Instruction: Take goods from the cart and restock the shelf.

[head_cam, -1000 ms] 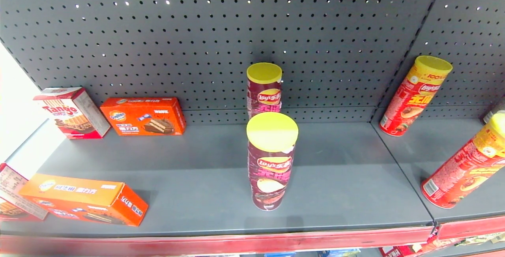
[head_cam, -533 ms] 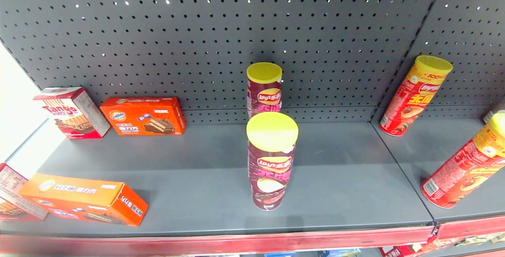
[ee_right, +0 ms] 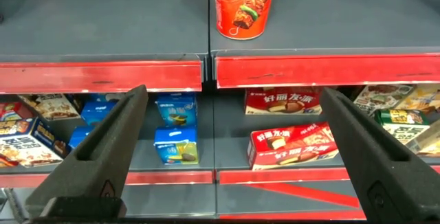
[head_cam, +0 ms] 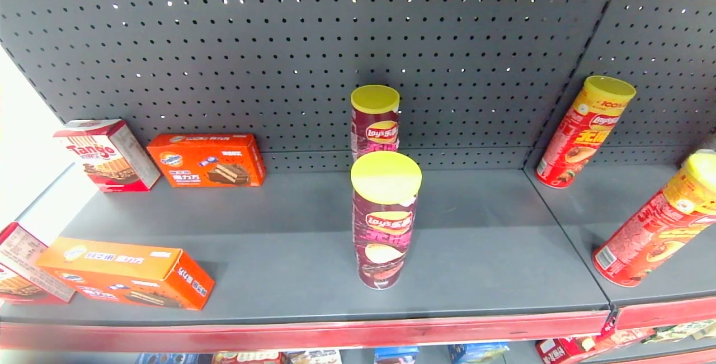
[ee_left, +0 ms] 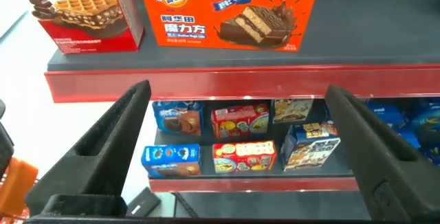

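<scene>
Head view, shelf: grey deck with a red front lip, partly stocked.
Head view, cans: front can upright at mid-shelf. Rear can stands right behind it against the pegboard. Two red cans are on the bay to the right.
Head view, boxes: rear box and wafer box at the back left. Front box lies near the lip.
Left wrist view, left gripper: jaws spread wide and holding nothing. It sits level with the red lip below the front box, with small packs on the tier beneath.
Right wrist view, right gripper: likewise wide and empty. It faces the lip under a red can's base, with flat cartons on the tier beneath.
Handling, cans (my judgement): light, stiff card tubes with a slick wrap, tall and easy to tip. I would grip mid-body across the width, never by the yellow lid.
Handling, boxes (my judgement): light card that dents under squeeze. I would grip across the narrow faces, gently.
</scene>
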